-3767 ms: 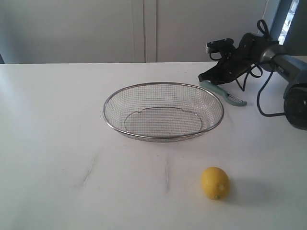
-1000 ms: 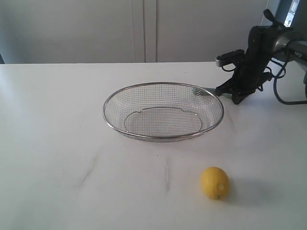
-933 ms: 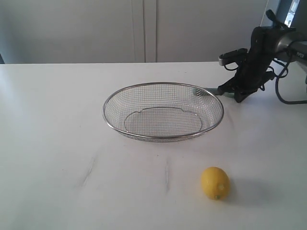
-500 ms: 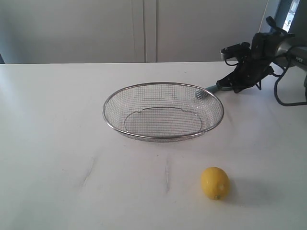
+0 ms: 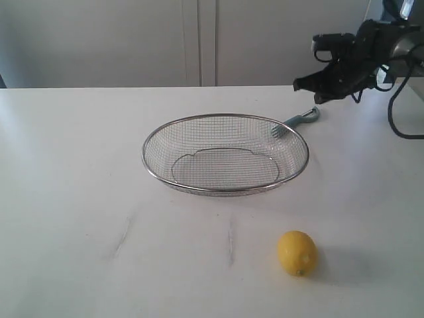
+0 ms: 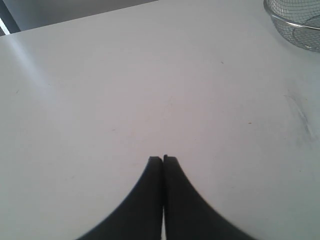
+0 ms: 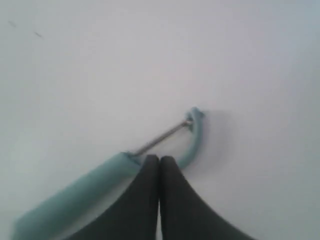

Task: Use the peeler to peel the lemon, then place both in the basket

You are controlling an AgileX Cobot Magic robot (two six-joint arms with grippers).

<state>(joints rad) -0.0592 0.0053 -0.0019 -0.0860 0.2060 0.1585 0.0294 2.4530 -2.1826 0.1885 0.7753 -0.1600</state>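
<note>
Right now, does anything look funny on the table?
Yes. The peeler lies loose on the table by the basket's far right rim, while the right gripper above it is shut on nothing.

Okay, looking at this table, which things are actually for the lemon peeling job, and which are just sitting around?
For the job: lemon, peeler, basket.
Just there: white table, faint scuff marks on it, cabinet doors behind. No other loose items show.
</note>
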